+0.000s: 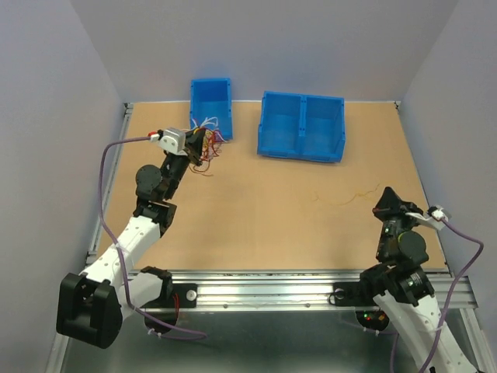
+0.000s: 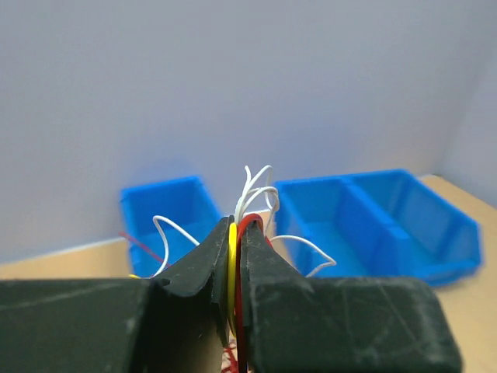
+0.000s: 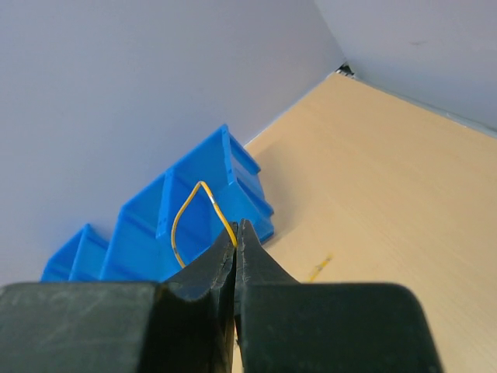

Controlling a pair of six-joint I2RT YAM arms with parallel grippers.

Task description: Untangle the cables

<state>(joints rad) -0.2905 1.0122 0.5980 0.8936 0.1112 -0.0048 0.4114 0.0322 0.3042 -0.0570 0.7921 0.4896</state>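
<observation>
Left gripper [image 2: 237,233] clamps the cables [image 1: 205,144] aloft; right gripper [image 3: 236,247] pinches one yellow wire [image 3: 182,217]. Separating strands, I'd say. Next, set it aside.

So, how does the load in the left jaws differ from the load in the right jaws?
The left gripper is shut on a clump of cables, red, yellow and white; the right gripper is shut on one yellow cable only. The clump is held up near the small blue bin; the yellow cable seems to trail onto the table. Shared: both are thin wires pinched between closed jaws.
</observation>
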